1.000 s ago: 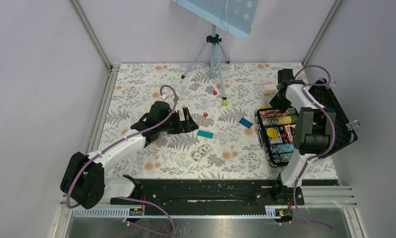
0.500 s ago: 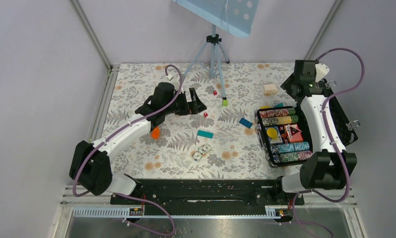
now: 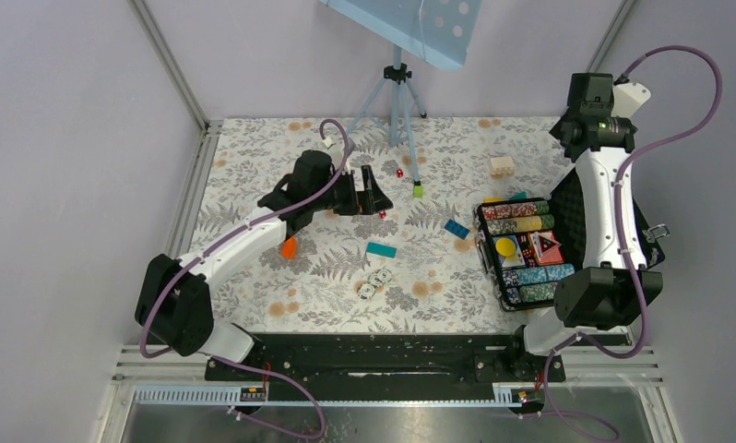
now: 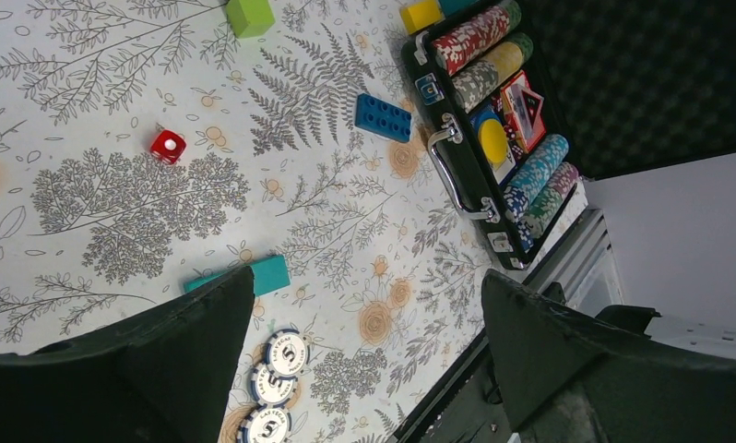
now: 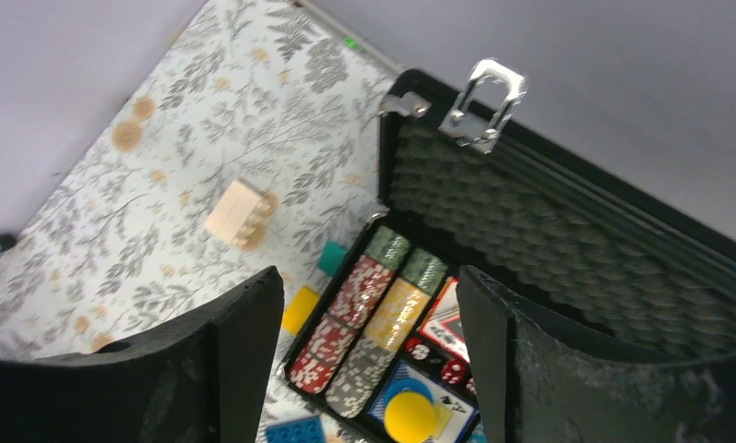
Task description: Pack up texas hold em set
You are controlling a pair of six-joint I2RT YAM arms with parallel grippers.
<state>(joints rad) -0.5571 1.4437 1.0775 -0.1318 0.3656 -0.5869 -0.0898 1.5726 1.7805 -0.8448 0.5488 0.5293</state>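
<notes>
The left arm reaches forward, stretched low, left gripper (image 4: 364, 281) spread wide, holding nothing. The right arm rears high, right gripper (image 5: 369, 277) angled downward, jaws likewise parted.

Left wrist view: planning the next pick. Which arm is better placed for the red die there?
Left. The left gripper, open, hangs over the cloth close to the red die; the right gripper is far off, above the case.

Blk case (image 5: 549, 240), multicolour chips (image 3: 516, 217), red die (image 4: 168, 145) (cloth (image 3: 254, 148): grey fern/orange floral).
</notes>
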